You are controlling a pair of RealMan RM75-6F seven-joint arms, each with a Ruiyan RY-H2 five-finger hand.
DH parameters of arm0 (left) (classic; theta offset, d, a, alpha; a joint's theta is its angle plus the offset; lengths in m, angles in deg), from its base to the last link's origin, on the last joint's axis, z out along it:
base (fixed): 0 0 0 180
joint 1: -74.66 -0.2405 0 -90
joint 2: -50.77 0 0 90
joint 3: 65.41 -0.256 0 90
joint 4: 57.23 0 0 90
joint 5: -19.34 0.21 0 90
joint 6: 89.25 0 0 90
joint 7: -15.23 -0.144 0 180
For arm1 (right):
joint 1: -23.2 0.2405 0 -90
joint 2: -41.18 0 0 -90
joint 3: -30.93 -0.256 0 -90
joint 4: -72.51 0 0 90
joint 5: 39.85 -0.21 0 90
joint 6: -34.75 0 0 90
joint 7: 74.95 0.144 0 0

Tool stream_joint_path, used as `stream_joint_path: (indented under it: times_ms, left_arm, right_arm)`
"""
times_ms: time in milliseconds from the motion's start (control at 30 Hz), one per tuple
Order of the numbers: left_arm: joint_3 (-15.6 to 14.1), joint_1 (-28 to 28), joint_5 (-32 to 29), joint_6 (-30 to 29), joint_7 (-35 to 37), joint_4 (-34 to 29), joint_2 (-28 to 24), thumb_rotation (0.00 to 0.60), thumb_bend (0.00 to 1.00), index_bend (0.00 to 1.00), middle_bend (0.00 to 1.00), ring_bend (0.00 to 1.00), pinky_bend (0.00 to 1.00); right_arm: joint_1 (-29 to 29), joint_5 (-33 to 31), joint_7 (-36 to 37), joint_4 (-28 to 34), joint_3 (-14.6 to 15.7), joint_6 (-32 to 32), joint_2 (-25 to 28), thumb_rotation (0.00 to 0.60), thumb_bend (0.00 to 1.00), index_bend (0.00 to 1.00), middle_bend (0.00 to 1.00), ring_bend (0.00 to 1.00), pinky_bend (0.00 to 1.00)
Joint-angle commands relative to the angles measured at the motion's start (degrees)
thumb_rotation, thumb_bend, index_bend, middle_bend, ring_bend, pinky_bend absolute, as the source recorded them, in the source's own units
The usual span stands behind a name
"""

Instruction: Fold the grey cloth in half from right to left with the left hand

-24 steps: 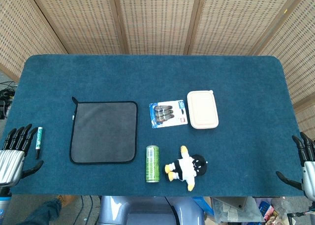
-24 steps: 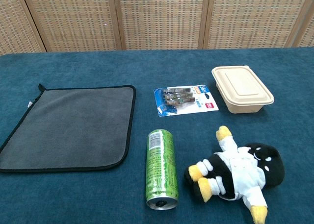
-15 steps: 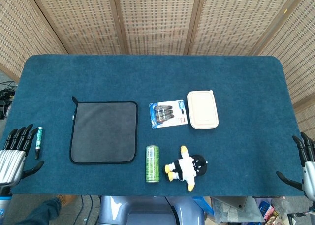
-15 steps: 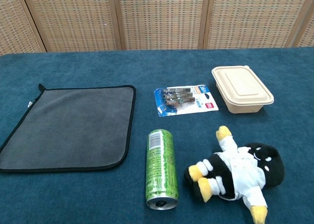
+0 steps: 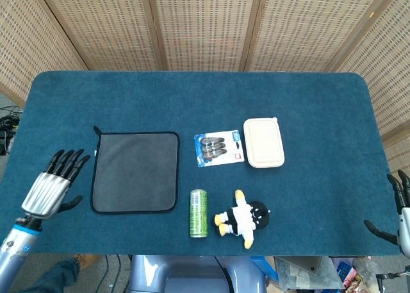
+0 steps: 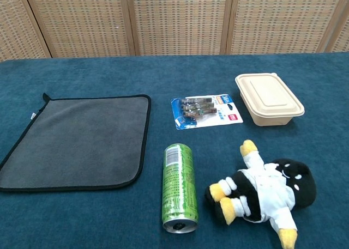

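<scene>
1. Grey microfibre, black-edged: the grey cloth lies flat and unfolded on the left half of the teal table, with a small hanging loop at its far-left corner. The chest view confirms that all four edges lie flat on the felt.

2. Your left hand sits over the table just left of the cloth's left edge, apart from it, palm down. Its fingers are spread and point toward the far side, and it holds nothing.

3. Your right hand shows only at the near-right corner of the head view, off the table's edge. A few fingertips and the thumb are visible, spread and empty. The chest view shows neither hand.

4. A green drink can lies on its side just right of the cloth's near-right corner, apart from it, its long axis running near to far. In the chest view its end faces the camera.

5. A plush penguin in black, white and yellow lies just right of the can, near the table's near edge.

6. A blue blister pack with several small dark items under plastic lies flat to the right of the cloth's far-right corner. What the items are cannot be told.

7. A beige lidded food container stands just right of the blister pack, lid on.
</scene>
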Motion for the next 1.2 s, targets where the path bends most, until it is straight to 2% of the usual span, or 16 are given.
stream_joint_path:
  times_ms: [33,200,500,900,1200]
  left_arm:
    - [1.92,8.90,5.42,8.39,-4.42,3.84,0.84,0.600,0.24,0.00,0.00,0.00,0.00]
    - [2.71,18.04,11.18,14.84,-4.12,11.26,5.17,0.600,0.24,0.09,0.00,0.00,0.00]
    - [3.16,28.79,11.18,25.33,-2.13,20.84,13.48,0.600,0.24,0.20,0.00,0.00,0.00]
    - [0.67,37.52,10.05,30.50,3.14,34.31,24.28,0.600,0.26,0.30,0.00,0.00,0.00]
    - [-1.04,40.99,9.18,31.27,4.21,39.80,29.45,0.600,0.27,0.31,0.00,0.00,0.00]
  right_arm:
    - [0.09,-0.80,-0.61,-0.19,-0.40,-0.24,-0.17,0.600,0.00,0.00,0.00,0.00,0.00]
    - [0.32,-2.39,-2.17,-0.44,-0.94,-0.78,-0.66,0.600,0.00,0.00,0.00,0.00,0.00]
    - [1.43,-6.80,-4.18,-2.02,-2.04,-3.87,-1.84,0.600,0.00,0.00,0.00,0.00,0.00]
    - [2.22,-9.93,-5.33,-3.55,-2.77,-6.19,-2.53,0.600,0.00,0.00,0.00,0.00,0.00]
    - [2.57,-10.80,-5.65,-4.10,-2.88,-7.16,-2.78,0.600,0.00,0.00,0.00,0.00,0.00]
